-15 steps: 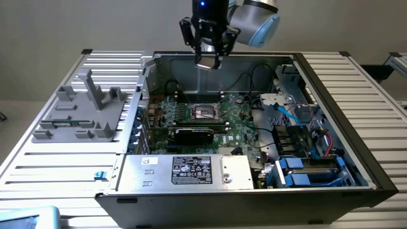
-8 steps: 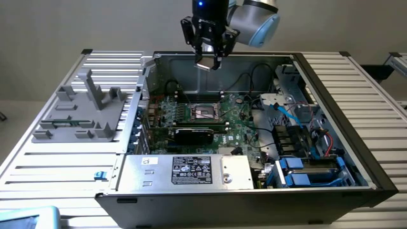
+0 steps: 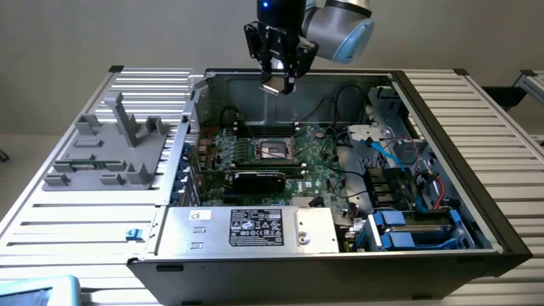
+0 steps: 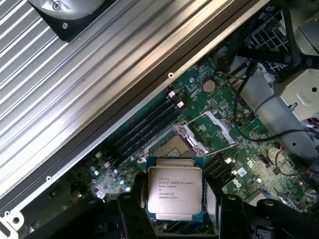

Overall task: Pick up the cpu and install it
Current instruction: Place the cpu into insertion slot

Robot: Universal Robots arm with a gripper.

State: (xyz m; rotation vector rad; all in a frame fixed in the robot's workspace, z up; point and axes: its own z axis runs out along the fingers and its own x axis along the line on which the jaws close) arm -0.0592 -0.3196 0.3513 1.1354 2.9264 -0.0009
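We see the black two-fingered gripper (image 3: 279,76) clamped on opposite edges of the small flat square cpu with a shiny silver metal top (image 4: 174,191). The cpu hangs well above the black, metal-edged square socket (image 3: 274,150), which lies below and slightly ahead of it.

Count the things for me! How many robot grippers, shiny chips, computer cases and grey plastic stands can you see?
gripper: 1
cpu, the shiny chip held in the gripper: 1
computer case: 1
grey plastic stand: 1
Total: 4
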